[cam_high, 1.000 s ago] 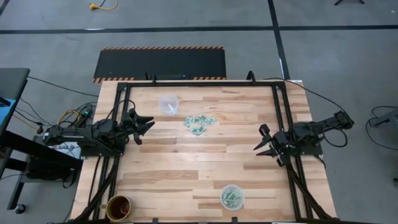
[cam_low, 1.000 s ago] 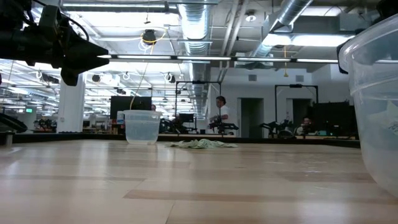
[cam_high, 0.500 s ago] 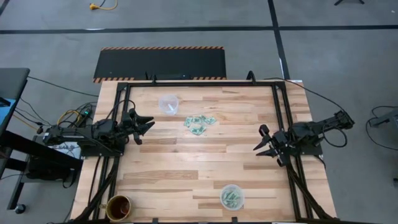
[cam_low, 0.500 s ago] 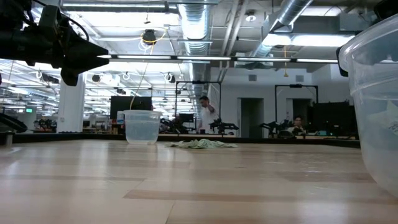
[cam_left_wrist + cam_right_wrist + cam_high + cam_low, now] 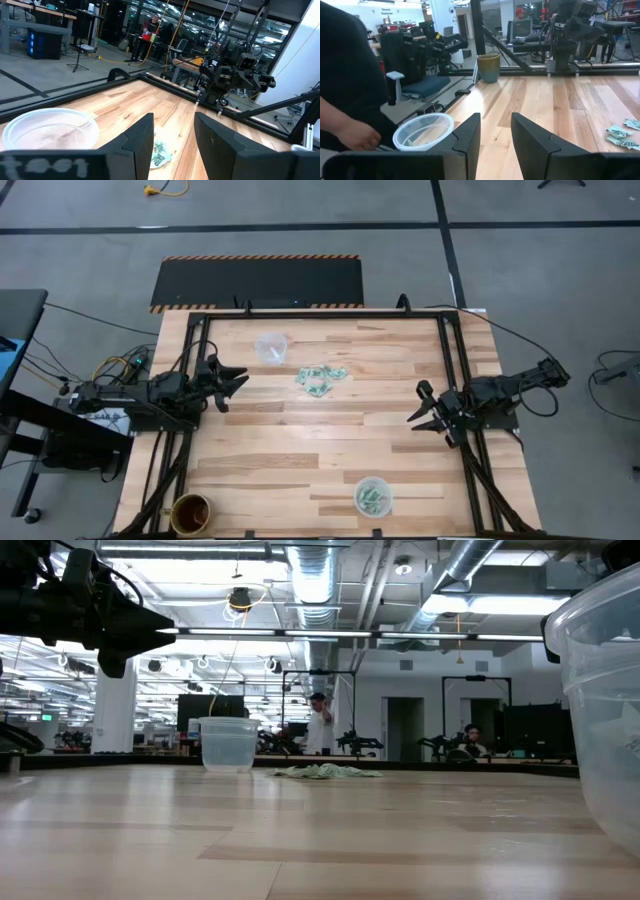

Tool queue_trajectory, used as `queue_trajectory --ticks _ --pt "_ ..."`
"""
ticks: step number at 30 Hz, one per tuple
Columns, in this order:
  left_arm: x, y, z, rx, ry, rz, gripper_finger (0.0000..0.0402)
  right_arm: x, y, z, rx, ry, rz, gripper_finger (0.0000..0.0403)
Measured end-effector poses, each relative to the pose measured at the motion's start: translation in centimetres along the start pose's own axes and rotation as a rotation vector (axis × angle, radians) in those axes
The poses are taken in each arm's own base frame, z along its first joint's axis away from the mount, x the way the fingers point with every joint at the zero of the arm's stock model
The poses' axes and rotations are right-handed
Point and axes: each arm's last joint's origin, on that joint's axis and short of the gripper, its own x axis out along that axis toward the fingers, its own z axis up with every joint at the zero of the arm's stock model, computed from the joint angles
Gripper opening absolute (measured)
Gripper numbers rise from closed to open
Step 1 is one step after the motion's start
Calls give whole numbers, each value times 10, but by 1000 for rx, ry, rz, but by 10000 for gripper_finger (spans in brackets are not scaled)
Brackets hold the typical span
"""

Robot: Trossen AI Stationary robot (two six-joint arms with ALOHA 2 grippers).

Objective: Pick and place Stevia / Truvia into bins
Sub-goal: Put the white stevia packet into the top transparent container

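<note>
A small pile of pale green and white sweetener packets (image 5: 320,377) lies flat on the wooden table, far of its middle; it also shows in the low view (image 5: 325,772). One clear cup (image 5: 270,346) stands at the far side, left of the pile. A second clear cup (image 5: 374,496) near the front edge holds several packets. My left gripper (image 5: 238,383) is open and empty at the table's left side, above the wood. My right gripper (image 5: 422,408) is open and empty at the right side.
A brown, dark-rimmed cup (image 5: 190,514) stands at the near left corner. A black frame rail (image 5: 320,313) runs round the table. A person's hand (image 5: 355,135) shows in the right wrist view, beyond the table's near edge. People stand in the room behind (image 5: 318,725).
</note>
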Motion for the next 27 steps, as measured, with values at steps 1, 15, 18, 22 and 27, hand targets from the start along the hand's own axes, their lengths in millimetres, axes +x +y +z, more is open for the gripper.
queue_trajectory --ticks 1,15,18,22,27 --pt "0 0 0 0 0 0 130 0 0 0 0 0 0 102" --pt "0 0 0 0 0 0 130 0 0 0 0 0 0 102" --pt "0 0 0 0 0 0 130 0 0 0 0 1 0 102" --pt "0 0 0 -34 -1 -1 130 0 0 0 0 1 0 102" --pt "0 -2 -1 -236 29 -56 130 0 0 0 0 1 0 102"
